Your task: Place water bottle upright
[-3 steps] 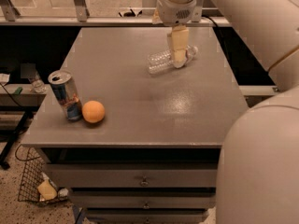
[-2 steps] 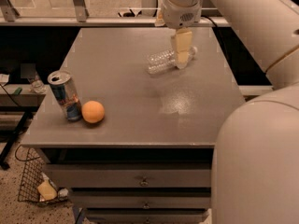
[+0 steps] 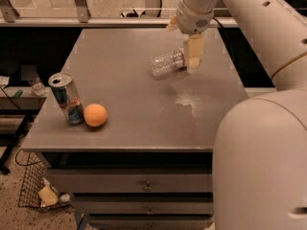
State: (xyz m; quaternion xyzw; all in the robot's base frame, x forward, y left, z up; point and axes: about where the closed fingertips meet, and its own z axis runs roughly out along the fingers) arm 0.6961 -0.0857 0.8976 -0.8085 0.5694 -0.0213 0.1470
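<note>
Finding the water bottle on its side toward the far right of the counter, with the gripper at its right-hand end; cannot tell whether the jaws are clamped on it or only standing about it. Looks light, thin-walled and slick, likely to dent under a hard squeeze and to roll on its ribs, so probably best taken across the ribbed body near the label band. Can make out only a red trace of that band, and blue and silver on the drink can beside the orange; no legible writing on either.
</note>
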